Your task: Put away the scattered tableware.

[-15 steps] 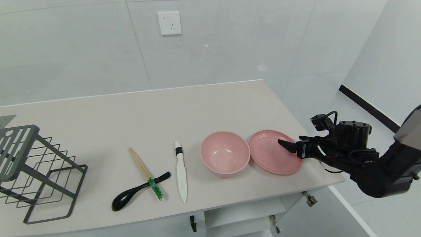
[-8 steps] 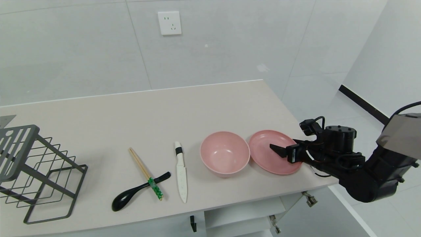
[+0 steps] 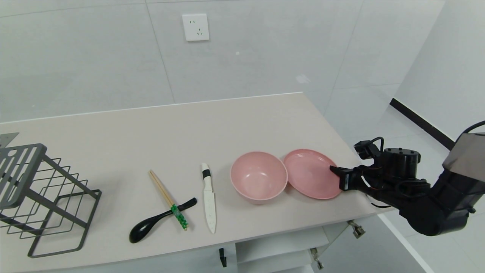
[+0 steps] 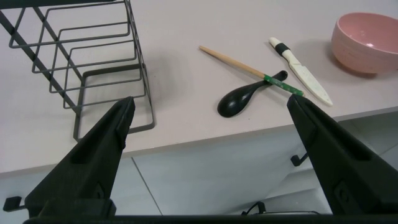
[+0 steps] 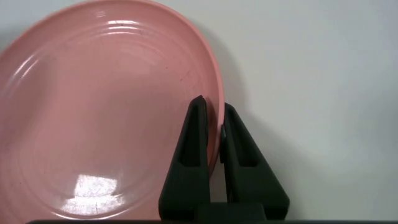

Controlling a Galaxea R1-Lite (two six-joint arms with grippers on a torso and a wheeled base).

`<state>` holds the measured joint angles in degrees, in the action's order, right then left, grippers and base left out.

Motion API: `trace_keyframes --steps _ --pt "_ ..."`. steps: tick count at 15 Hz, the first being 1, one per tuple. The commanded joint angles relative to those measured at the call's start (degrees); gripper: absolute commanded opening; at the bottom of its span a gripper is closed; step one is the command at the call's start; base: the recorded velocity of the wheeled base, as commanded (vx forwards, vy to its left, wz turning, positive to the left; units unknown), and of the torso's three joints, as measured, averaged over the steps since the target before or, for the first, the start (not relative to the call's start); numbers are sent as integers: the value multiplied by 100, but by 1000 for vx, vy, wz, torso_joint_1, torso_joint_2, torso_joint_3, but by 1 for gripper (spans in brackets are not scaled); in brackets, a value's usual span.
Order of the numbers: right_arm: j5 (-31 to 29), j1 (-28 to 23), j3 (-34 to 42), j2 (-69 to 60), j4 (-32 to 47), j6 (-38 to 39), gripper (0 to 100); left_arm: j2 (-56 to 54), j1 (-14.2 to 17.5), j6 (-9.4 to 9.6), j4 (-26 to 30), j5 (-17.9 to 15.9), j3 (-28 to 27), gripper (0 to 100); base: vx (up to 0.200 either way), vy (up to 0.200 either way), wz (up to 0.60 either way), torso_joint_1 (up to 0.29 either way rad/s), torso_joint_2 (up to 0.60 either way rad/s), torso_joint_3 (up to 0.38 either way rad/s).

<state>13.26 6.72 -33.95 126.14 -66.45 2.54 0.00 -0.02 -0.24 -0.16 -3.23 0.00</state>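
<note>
Right gripper (image 5: pixel 211 121) is closed on the pink plate (image 3: pixel 308 172), with the rim pinched between its two fingers; the plate lies just beside the pink bowl (image 3: pixel 258 175), on the bowl's right, gripped at the edge farthest from the bowl; the wire rack (image 3: pixel 38 189), the probable destination, stands well apart on the bowl's left, so the carry must cross over the bowl; left gripper (image 4: pixel 210 102) hangs spread wide and empty, on the rack's side of the bowl.

Pink plate (image 3: pixel 308 174) beside pink bowl (image 3: pixel 258 180); white knife (image 3: pixel 208 197), chopsticks (image 3: pixel 166 197) across black spoon (image 3: pixel 146 229)
</note>
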Motion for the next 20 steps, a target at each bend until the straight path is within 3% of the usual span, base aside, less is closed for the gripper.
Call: trace_keyframes --steps 1,5,7,9,12,14,17,20 --pt "-8 -118 11 -239 -87 19 0 0 2 -11 -2 -2 0 100 0 0 0 0 0 0" --pt "18 -100 345 -1109 -588 432 0 0 2 -11 -2 -2 0 100 0 0 0 0 0 0" --pt "18 -109 908 -1882 -914 581 0 0 2 -11 -2 -2 0 100 0 0 0 0 0 0" --pt "36 111 2121 -2910 -1854 555 0 0 2 -20 -2 -2 0 100 0 0 0 0 0 0" --pt "150 207 3298 -4396 -1889 537 0 0 2 7 -2 -11 0 100 0 0 0 0 0 0" --pt "388 146 3395 -5644 -1037 458 0 0 2 51 -2 -37 0 100 0 0 0 0 0 0" --pt "968 198 3395 -7261 1354 151 0 0 2 68 -2 -46 0 100 0 0 0 0 0 0" --pt "1363 172 3184 -8201 2207 -227 0 0 2 68 -2 -46 0 100 0 0 0 0 0 0"
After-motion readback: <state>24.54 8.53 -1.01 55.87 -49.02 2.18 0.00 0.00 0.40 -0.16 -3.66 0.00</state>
